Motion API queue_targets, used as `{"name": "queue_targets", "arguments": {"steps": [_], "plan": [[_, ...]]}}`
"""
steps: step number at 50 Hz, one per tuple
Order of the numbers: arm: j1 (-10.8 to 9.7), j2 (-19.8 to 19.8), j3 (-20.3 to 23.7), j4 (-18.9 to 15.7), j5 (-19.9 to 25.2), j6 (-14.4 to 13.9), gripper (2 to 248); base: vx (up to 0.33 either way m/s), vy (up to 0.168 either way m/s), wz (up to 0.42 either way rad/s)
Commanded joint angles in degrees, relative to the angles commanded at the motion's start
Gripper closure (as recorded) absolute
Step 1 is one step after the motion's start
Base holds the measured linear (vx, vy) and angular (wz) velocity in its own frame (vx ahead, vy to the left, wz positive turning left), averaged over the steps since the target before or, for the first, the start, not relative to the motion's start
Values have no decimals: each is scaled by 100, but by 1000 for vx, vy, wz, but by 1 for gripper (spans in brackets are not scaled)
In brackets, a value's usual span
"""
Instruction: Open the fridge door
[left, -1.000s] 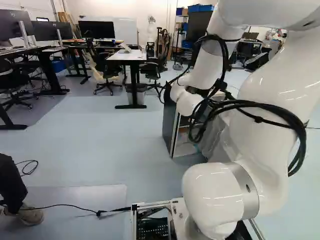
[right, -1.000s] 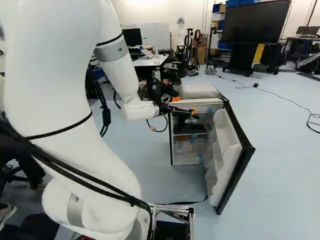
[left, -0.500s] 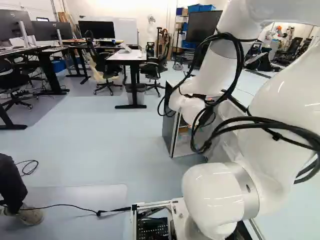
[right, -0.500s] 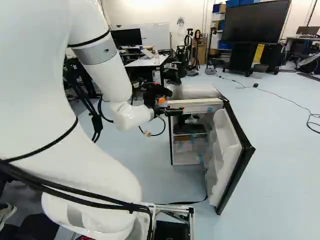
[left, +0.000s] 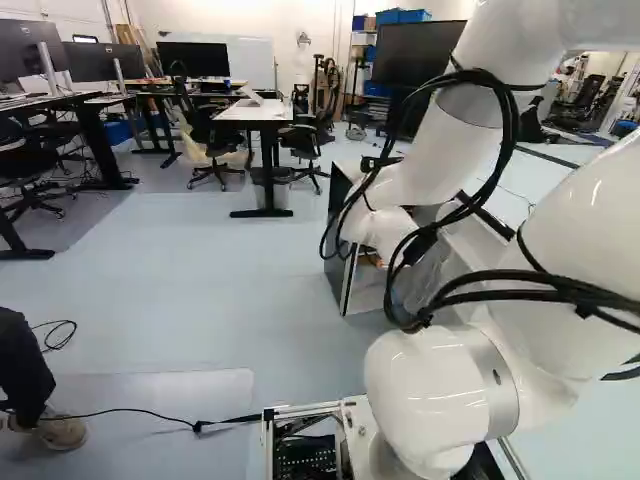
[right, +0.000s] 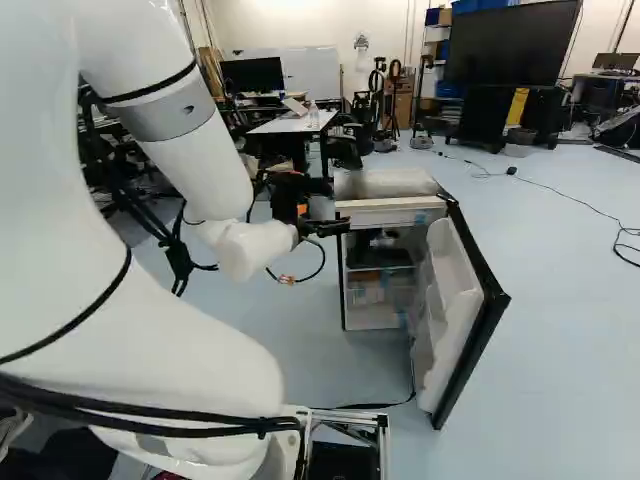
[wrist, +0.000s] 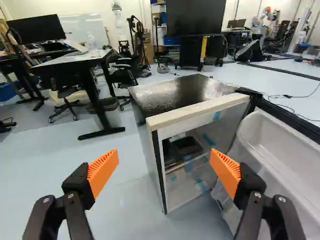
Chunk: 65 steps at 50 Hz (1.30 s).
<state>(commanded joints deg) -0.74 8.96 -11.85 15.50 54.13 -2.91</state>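
In the right base view my gripper (right: 328, 227) is at the near left edge of the small fridge (right: 390, 210), level with the upper part of its opening. The fridge door (right: 462, 300) stands wide open, its white shelved inside showing. In the wrist view the gripper (wrist: 164, 162) is open, its orange pads far apart with nothing held. Ahead of it are the fridge's dark top (wrist: 182, 92) and open compartment with a shelf. The door (wrist: 285, 155) extends beyond and beside one finger. In the left base view the arm partly hides the fridge (left: 355, 270).
A white desk (left: 258, 113) with chairs stands behind the fridge. A large screen (right: 512, 42) on a stand is farther back. A cable (right: 570, 195) lies on the floor beyond the door. Another robot (wrist: 262, 17) is far off. A person's leg (left: 22, 370) shows at the left base view's edge.
My arm has swung and drawn the gripper away from the fridge opening, leftward in the right base view. The wrist has turned. The base, fridge and open door have stayed put.
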Motion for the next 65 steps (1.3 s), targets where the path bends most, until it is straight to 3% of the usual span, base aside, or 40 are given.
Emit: {"name": "queue_targets", "arguments": {"steps": [35, 65], "plan": [[56, 534, 519, -1176, -314, 221, 3, 0, 0, 0], [74, 701, 682, -1544, -412, 290, 3, 0, 0, 0]]}}
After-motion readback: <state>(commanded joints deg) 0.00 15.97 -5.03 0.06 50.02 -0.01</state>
